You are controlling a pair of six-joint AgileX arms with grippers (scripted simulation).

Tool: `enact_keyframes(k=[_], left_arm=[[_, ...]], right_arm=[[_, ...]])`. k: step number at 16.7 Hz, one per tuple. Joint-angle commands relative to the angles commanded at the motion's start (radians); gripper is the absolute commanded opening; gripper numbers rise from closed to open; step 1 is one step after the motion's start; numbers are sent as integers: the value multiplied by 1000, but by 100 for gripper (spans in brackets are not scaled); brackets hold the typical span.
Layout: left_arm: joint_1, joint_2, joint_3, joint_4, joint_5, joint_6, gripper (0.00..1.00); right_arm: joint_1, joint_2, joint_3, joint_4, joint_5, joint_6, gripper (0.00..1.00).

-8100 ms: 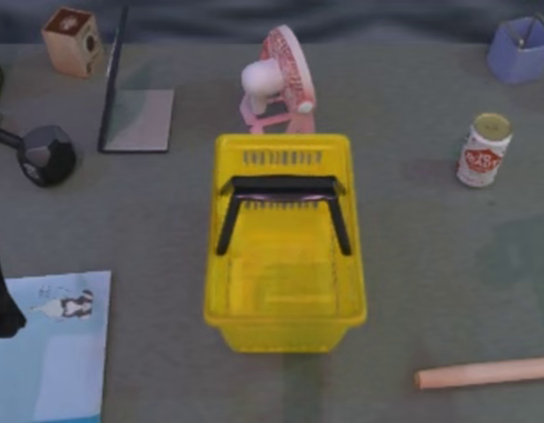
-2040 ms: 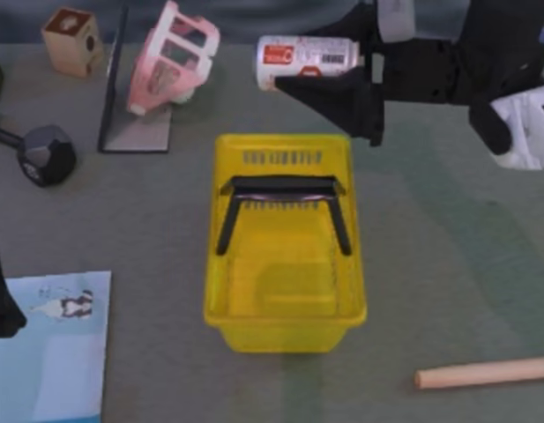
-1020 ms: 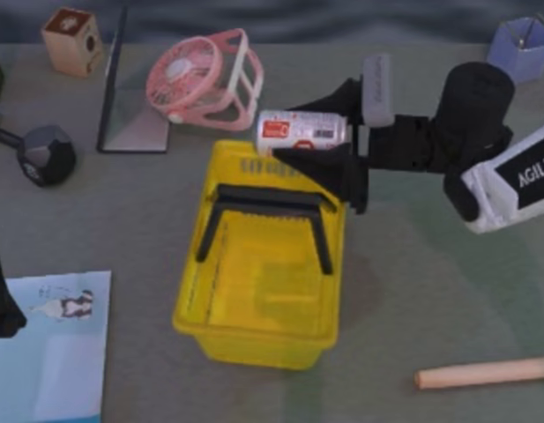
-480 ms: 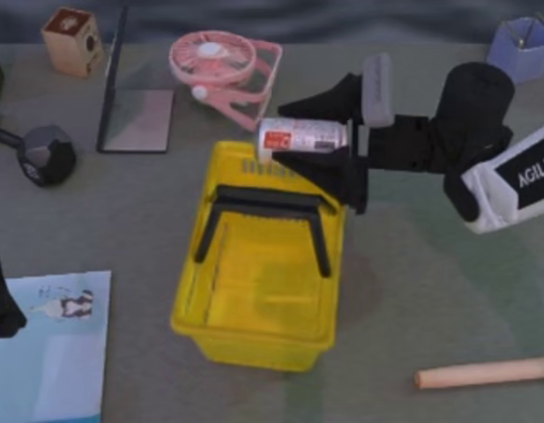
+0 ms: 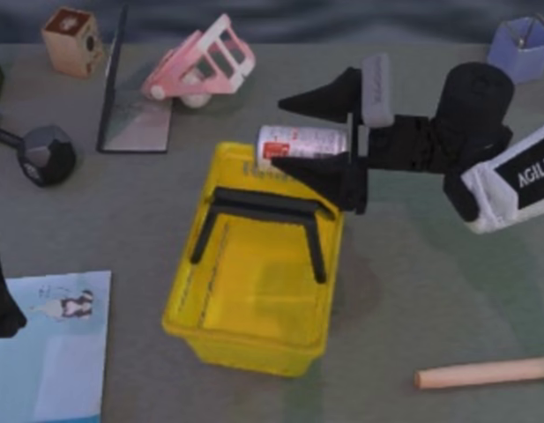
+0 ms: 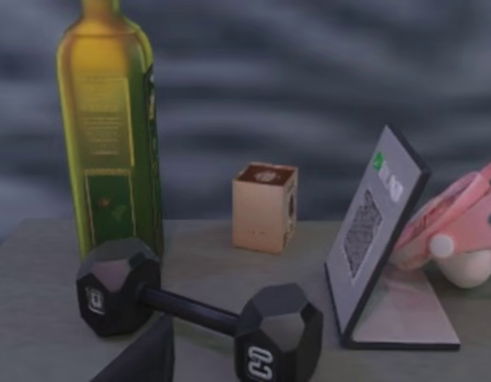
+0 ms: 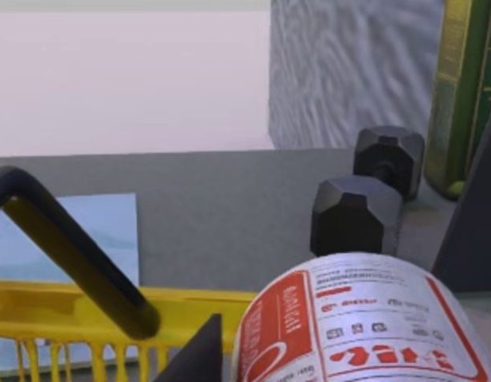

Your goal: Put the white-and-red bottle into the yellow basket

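One arm at work: right gripper [image 5: 329, 132], fingers spread and no longer clamping, has the white-and-red bottle [image 5: 300, 143] lying sideways at the yellow basket [image 5: 254, 339] far rim; release step, next retract clear of handle; left arm parked.

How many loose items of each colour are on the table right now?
Yellow: 1, basket
White-and-red: 1, bottle
Pink: 1, fan
Black: 1, dumbbell
Green: 1, glass bottle
Tan: 2, small box, wooden rod
Blue: 2, pen holder, light-blue mat
Grey: 1, QR-code stand
Total: 10
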Motion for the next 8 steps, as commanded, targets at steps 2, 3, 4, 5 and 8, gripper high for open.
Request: enact_keyframes(k=[2, 3, 4, 5, 8], left_arm=[[0, 0, 0, 0, 0, 0, 100], [-5, 9, 7, -7, 3, 6, 100], [-13, 26, 22, -21, 8, 17, 100], [-27, 55, 46, -42, 14, 36, 100], [-84, 187, 163, -143, 37, 118, 100]], right_arm=[[-5, -12, 2, -7, 6, -2, 100], [-7, -22, -7, -15, 11, 0, 100], [-10, -41, -25, -30, 22, 6, 100], [-15, -70, -51, -52, 38, 12, 100], [-40, -212, -162, -145, 113, 37, 100]])
